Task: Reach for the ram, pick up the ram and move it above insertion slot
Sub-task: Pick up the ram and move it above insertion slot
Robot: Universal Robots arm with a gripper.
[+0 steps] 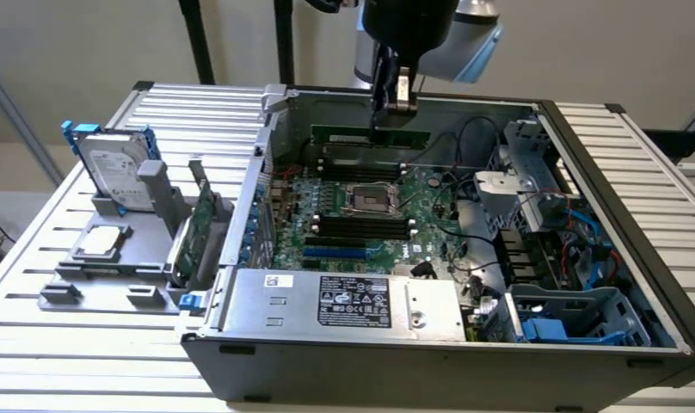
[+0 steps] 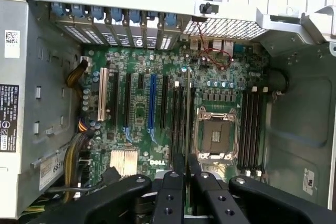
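My gripper (image 1: pixel 380 120) hangs over the open computer case, shut on the ram (image 1: pixel 371 136), a thin green stick held level above the motherboard. In the wrist view the ram (image 2: pixel 188 108) shows edge-on as a thin line between the two black fingers (image 2: pixel 178 167), and it lines up with a bank of parallel black memory slots (image 2: pixel 179 119) beside the CPU socket (image 2: pixel 215 135). A second bank of black slots (image 2: pixel 252 129) lies on the socket's other side. In the exterior view the black slots (image 1: pixel 359 226) lie below the ram, which stays clear of the board.
A silver hard drive (image 1: pixel 116 176) and a green expansion card (image 1: pixel 204 232) stand in holders outside the case, at the exterior view's left. Inside are the power supply (image 1: pixel 347 301), a blue slot (image 1: pixel 334 252), cables (image 1: pixel 485 172) and a blue drive cage (image 1: pixel 577 314).
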